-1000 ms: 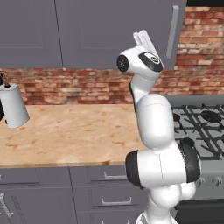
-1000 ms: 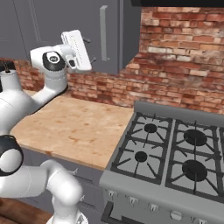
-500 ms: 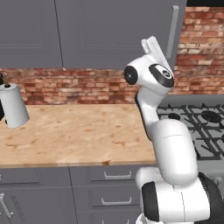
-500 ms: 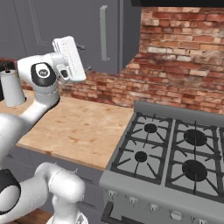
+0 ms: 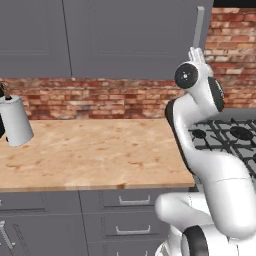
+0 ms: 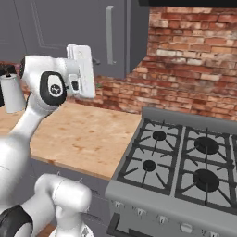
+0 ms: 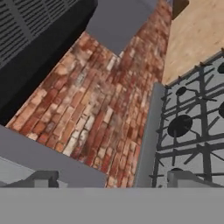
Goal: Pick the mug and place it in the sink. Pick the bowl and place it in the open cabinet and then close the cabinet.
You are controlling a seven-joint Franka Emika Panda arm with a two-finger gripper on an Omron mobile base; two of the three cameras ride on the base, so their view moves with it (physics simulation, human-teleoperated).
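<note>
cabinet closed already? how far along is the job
The cabinet doors look shut, its bar handle flush. The hand is raised near that handle, open and holding nothing, facing the brick wall and stove. Mug, bowl and sink are out of view, so those placements can't be confirmed.

The left base view looks forward from behind the arm's left side, facing the wood countertop (image 5: pixel 95 150), brick backsplash (image 5: pixel 100 102) and grey upper cabinet (image 5: pixel 130 35). The right base view looks from the arm's right side, down over the gas stove (image 6: pixel 185 162). Both share countertop, backsplash and stove. The hand view, rolled, faces the backsplash and stove at close range.
</note>
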